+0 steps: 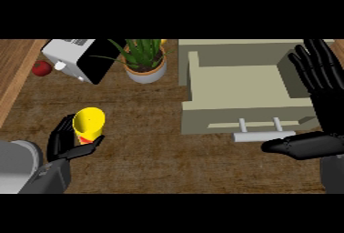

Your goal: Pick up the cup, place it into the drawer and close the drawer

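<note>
A yellow cup (88, 121) with a red band stands upright at the left of the wooden counter. My left hand (66, 141) is curled round its lower part, fingers on the left side and thumb on the right. The beige drawer (235, 84) at the right is pulled open and its inside holds nothing. A pale bar handle (262, 135) sticks out from its front. My right hand (321, 91) stands open at the right edge, fingers straight and pointing up over the drawer's right wall, thumb stretched left just below the handle.
A potted green plant (144, 57) stands at the back, left of the drawer. A white and black appliance (77, 57) lies at the back left, with a red apple (42, 68) beside it.
</note>
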### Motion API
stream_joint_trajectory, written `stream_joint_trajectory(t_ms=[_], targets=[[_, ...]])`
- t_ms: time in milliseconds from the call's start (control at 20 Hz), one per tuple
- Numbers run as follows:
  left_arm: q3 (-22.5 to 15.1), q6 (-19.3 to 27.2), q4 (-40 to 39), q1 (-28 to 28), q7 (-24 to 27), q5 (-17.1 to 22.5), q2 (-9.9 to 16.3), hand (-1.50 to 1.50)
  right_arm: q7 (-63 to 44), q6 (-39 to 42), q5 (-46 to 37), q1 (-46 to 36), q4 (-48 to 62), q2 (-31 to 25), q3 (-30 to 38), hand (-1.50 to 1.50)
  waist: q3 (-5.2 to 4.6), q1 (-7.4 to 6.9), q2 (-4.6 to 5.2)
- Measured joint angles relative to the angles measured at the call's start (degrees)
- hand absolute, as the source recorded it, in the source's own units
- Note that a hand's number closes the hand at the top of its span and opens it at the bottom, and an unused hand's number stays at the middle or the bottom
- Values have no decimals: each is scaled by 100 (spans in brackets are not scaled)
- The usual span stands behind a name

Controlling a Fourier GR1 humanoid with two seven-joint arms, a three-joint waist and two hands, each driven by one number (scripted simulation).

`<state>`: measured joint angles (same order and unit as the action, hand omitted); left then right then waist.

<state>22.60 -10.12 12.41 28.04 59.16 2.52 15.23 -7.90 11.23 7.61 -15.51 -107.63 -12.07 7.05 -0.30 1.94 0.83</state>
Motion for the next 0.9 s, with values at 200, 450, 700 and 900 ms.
stream_joint_trajectory(t_ms=[200, 450, 700, 900], targets=[[48, 732, 134, 1, 308, -56, -182, 150, 32, 2, 8, -52, 77, -25, 60, -150, 8, -25, -9], [135, 1126, 214, 94, 537, -37, -512, 150, 65, -43, -12, -134, 157, 14, 66, -150, 14, -51, -21], [67, 712, 474, 245, 540, 28, -673, 150, 69, 21, 72, -95, 203, -48, 162, -150, 15, -73, -39], [-185, 459, 811, 612, 297, -47, -760, 150, 86, 34, 37, -72, 243, -83, 186, -150, 24, -126, -72]])
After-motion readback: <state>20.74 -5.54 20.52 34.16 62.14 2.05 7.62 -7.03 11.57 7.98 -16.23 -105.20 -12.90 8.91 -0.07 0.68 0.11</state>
